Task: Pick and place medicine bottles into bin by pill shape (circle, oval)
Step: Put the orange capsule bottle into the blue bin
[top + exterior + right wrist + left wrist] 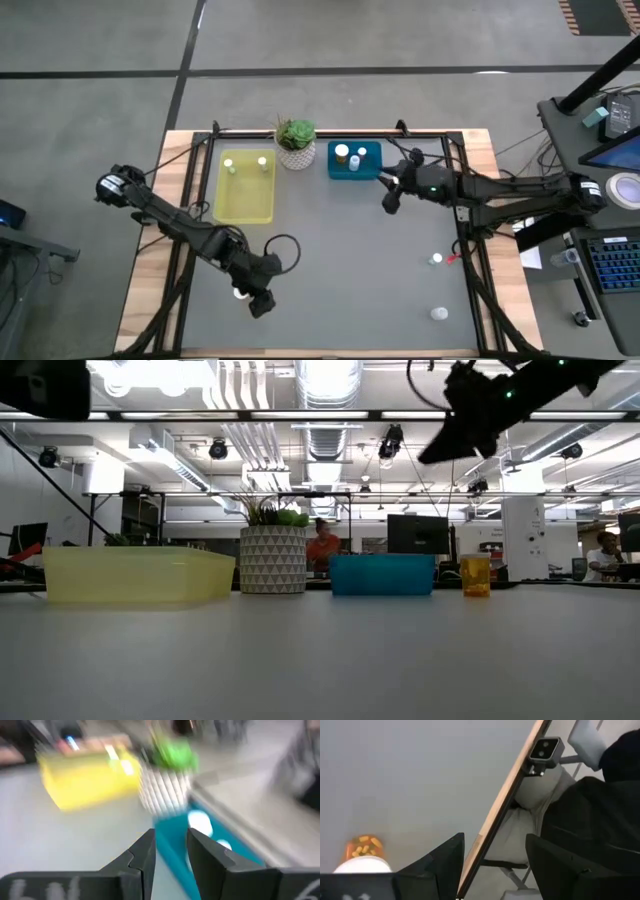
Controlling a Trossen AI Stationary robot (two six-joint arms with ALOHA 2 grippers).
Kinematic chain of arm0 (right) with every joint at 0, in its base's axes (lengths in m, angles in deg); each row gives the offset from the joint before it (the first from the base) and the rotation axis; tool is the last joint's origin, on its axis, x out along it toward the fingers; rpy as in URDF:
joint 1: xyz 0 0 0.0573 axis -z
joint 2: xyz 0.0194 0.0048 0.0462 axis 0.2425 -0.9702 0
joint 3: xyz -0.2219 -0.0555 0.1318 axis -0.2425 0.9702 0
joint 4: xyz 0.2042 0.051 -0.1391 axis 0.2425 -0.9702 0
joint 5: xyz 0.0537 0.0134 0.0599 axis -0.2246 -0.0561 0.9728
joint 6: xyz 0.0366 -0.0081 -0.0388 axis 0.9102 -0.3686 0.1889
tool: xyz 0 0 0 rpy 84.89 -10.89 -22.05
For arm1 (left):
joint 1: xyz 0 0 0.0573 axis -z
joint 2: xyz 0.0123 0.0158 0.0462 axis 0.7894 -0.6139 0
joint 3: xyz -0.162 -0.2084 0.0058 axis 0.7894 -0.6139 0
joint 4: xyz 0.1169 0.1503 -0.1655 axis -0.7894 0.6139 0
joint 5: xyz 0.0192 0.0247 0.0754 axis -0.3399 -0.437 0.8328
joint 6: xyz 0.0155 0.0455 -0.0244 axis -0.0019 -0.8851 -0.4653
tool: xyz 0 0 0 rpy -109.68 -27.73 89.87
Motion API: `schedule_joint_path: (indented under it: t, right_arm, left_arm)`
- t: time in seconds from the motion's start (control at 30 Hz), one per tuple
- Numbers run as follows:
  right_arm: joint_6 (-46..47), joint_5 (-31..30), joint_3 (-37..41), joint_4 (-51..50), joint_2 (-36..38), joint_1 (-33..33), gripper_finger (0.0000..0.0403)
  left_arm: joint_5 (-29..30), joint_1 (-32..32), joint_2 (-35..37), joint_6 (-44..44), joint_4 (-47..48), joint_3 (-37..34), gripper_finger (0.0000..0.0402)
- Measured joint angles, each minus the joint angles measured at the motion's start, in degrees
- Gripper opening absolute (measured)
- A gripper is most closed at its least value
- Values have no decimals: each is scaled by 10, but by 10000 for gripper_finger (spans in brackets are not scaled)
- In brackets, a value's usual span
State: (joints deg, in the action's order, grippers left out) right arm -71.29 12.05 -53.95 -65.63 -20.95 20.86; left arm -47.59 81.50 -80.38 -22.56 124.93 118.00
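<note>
Nearest the front edge: left gripper (262, 303) low over the grey table (350, 260), fingers (440, 865) part open with nothing between them. Just beside it, an amber medicine bottle (364, 851) with oval-looking pills and a white cap, showing as a white dot (239, 293) from above. Not yet straddled; probably the next pick for this arm. Best approach: shift sideways until the bottle sits centred between the fingers, descend squarely, close on the body below the cap, lift straight up to avoid tipping it.

Toward the right front, two more bottles standing loose: one near the corner (439, 313), one farther in (436, 259), well apart from either gripper.

Farther back, right gripper (390, 199) raised above the table just beside the teal bin (372, 166), fingers (142, 857) drawn to a narrow gap, empty. Three bottles (342, 152) already inside that bin. Likely a retreat after a drop; worth clearing the bin wall before swinging to the loose bottles.

At the rear left, yellow bin (245, 203) with two bottles (229, 166) at its far end. Between the bins, a potted succulent (296, 142), to be left alone.
</note>
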Motion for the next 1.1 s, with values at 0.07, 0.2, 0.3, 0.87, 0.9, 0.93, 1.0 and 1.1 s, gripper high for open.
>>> schedule_joint_path:
  t: [0.07,0.2,0.3,0.87,0.9,0.93,1.0,1.1]
  right_arm:
    - [59,-7,-30,-91,-12,4,93]
    - [135,-8,-45,-165,-32,14,77]
    - [160,-8,-44,-174,-42,30,65]
    - [306,-22,-14,-290,-57,113,100]
    - [324,-22,-14,-290,-60,113,113]
    - [338,-22,-13,-290,-64,113,126]
    - [347,-22,-13,-287,-73,114,155]
    - [348,-22,-16,-286,-85,114,200]
  left_arm:
    - [2,0,4,0,0,0,196]
    - [2,0,8,-1,0,0,196]
    - [2,0,10,-6,0,-1,196]
    - [3,-6,11,-52,0,-1,196]
    - [3,-7,11,-53,0,-1,196]
    - [3,-8,11,-53,1,-2,196]
    - [3,-9,11,-65,0,-2,196]
    - [3,-9,12,-85,0,-2,196]
